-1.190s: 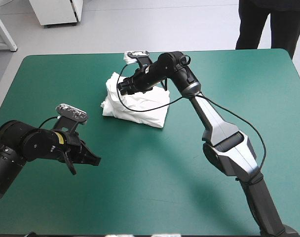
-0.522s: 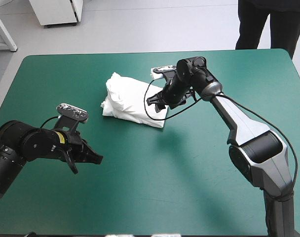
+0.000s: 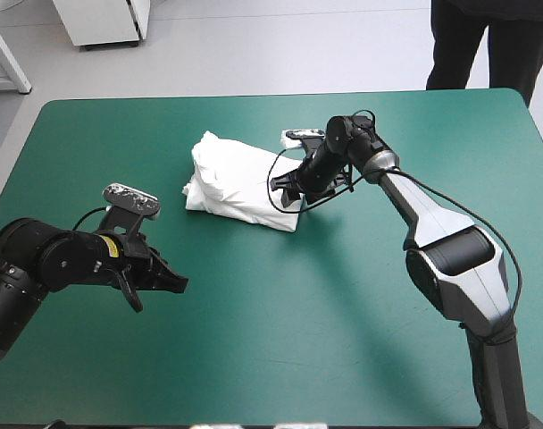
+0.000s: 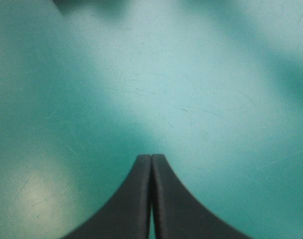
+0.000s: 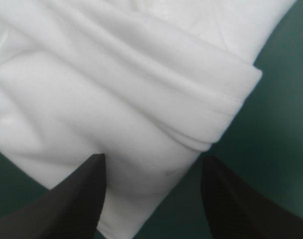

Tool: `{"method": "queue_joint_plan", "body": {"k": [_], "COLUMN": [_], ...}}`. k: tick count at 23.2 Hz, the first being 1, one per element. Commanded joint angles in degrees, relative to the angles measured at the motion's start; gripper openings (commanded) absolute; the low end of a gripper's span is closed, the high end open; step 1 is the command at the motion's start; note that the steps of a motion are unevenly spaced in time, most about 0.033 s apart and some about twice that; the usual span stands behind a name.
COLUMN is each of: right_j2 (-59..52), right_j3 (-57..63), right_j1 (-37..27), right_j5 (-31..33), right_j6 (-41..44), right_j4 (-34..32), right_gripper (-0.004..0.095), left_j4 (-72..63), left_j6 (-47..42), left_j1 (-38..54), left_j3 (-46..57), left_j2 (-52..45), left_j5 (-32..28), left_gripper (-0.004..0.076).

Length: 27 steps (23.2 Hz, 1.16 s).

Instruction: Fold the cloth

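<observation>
The white T-shirt (image 3: 240, 183) lies as a folded bundle a little behind the middle of the teal-green table. My right gripper (image 3: 289, 193) hovers at the bundle's right edge, open, with nothing held. In the right wrist view the layered folds of the T-shirt (image 5: 126, 89) fill the space ahead of the gripper (image 5: 151, 162), whose black fingers (image 5: 86, 179) stand apart over a corner of the cloth. My left gripper (image 3: 175, 286) is held high at the front left, well away from the bundle. Its fingers (image 4: 151, 164) are shut over bare teal-green cover.
Bare teal-green cover (image 3: 298, 340) stretches across the front and right of the table. The right arm reaches in from the front right corner toward the bundle.
My right gripper has drawn back off the top of the bundle to its right edge and come lower. The left arm has hardly moved.
</observation>
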Motion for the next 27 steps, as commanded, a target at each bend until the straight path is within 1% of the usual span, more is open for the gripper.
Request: {"method": "queue_joint_plan", "body": {"k": [1,7,9,10,11,12,13,16,18,20,21,23,27], "right_j2": [-2.3,-0.7,-0.7,-0.7,-0.7,-0.7,-0.7,-0.8,-1.5,-3.4,-4.1,-6.0,-12.6], "right_j3": [-1.4,-1.4,-1.4,-1.4,-1.4,-1.4,-1.4,-1.9,-1.9,-1.8,-1.7,0.4,13.3], "right_j1": [-0.3,-0.3,-0.3,-0.3,-0.3,-0.3,-0.3,-0.5,-0.5,-0.7,-1.1,-2.7,-9.9], "right_j5": [-1.8,-2.1,-2.1,-1.4,-1.0,-0.1,0.3,5.0,5.4,5.4,5.4,5.4,5.4], "right_j6": [-1.0,-2.0,-2.0,-2.0,-2.0,-1.8,-1.6,-3.8,-3.7,-3.0,-2.9,-2.7,-2.7], "right_j4": [3.0,3.9,3.6,2.9,2.6,1.5,1.0,-0.3,-3.8,-10.2,-11.0,-13.0,-17.3], "right_gripper": [0.0532,0.0518,0.044,0.0268,0.0158,-0.0014,-0.0009,-0.0017,-0.0017,-0.0017,-0.0017,-0.0017,-0.0017], "left_j4": [-0.7,-0.7,-0.7,-0.7,-0.7,-0.7,-0.7,-0.7,-0.7,-0.7,-0.7,-0.7,-0.7], "left_j6": [0.0,0.0,0.0,0.0,0.0,0.0,0.0,0.0,0.0,0.0,0.0,0.0,0.0], "left_j1": [0.1,0.1,0.1,0.1,0.1,0.1,0.1,0.1,0.1,0.1,0.1,0.1,0.1], "left_j3": [-1.3,-1.3,-1.3,-1.3,-1.3,-1.3,-1.3,-1.3,-1.3,-1.3,-1.3,-1.3,-1.3], "left_j2": [-1.1,-1.1,-1.1,-1.1,-1.1,-1.1,-1.0,-1.0,-1.0,-1.0,-1.0,-1.0,-1.0], "left_j5": [-2.3,-2.3,-2.3,-2.5,-2.6,-2.9,-2.9,-2.8,-2.7,-2.0,-1.7,-1.6,-1.6], "left_gripper": [-0.0009,-0.0009,-0.0009,-0.0009,-0.0009,-0.0009,-0.0009,-0.0009,-0.0009,-0.0009,-0.0009,-0.0009,-0.0009]}}
